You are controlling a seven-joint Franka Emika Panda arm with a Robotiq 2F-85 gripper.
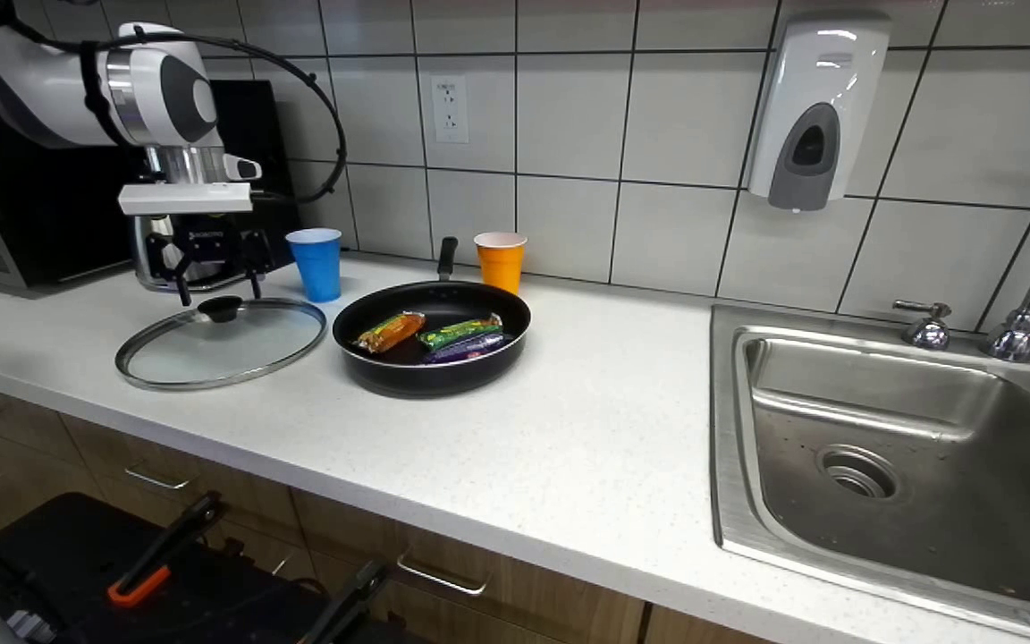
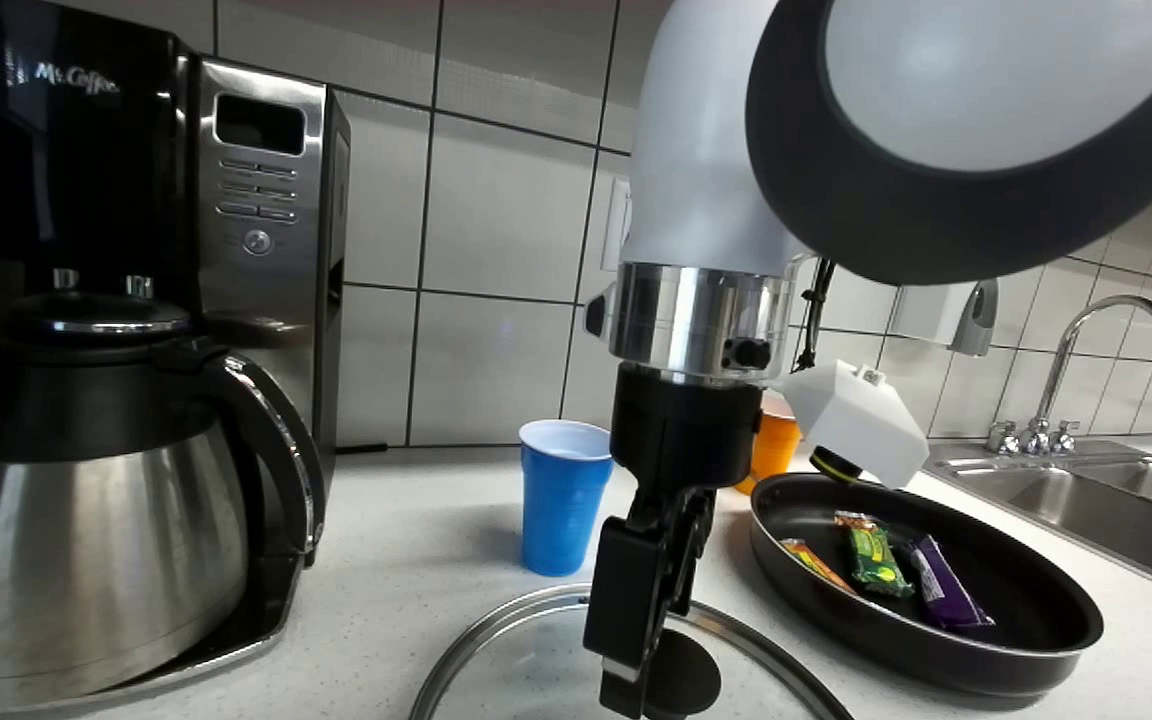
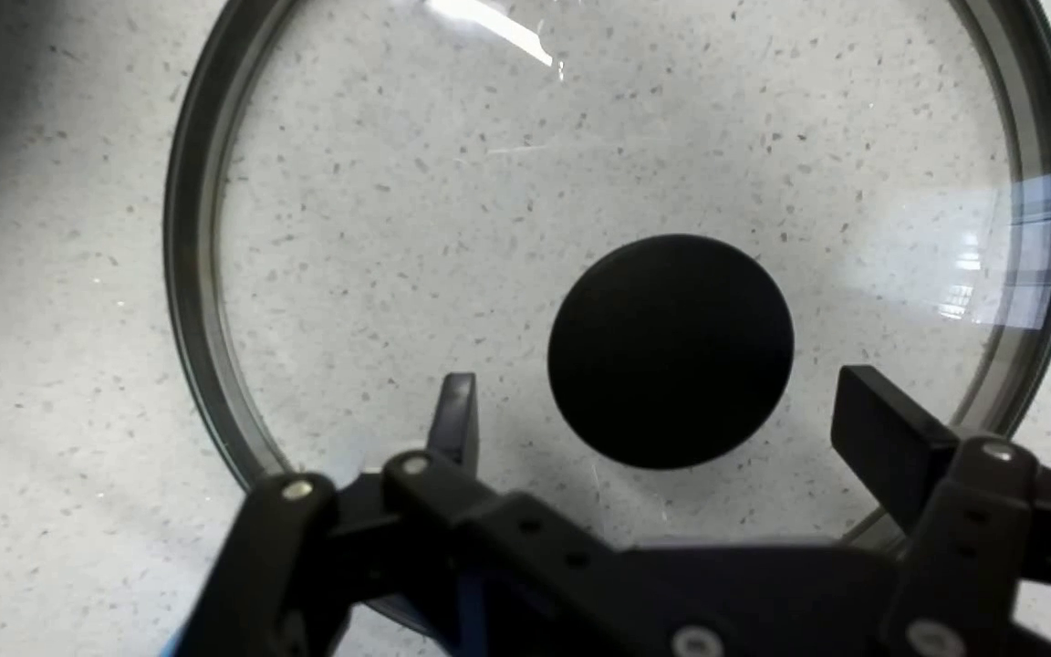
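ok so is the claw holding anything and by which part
Nothing: the claw is open, with gaps either side of the knob on the lid.

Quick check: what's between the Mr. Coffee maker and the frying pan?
In an exterior view: the blue plastic cup, the glass lid, and the end effector, whose open jaws show on either side of the lid's black knob in the wrist view.

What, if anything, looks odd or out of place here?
The wrapped packets lying in the black pan look odd: food normally goes into a pan unwrapped. Nothing looks spilled or damaged; the glass lid beside the pan looks intact.
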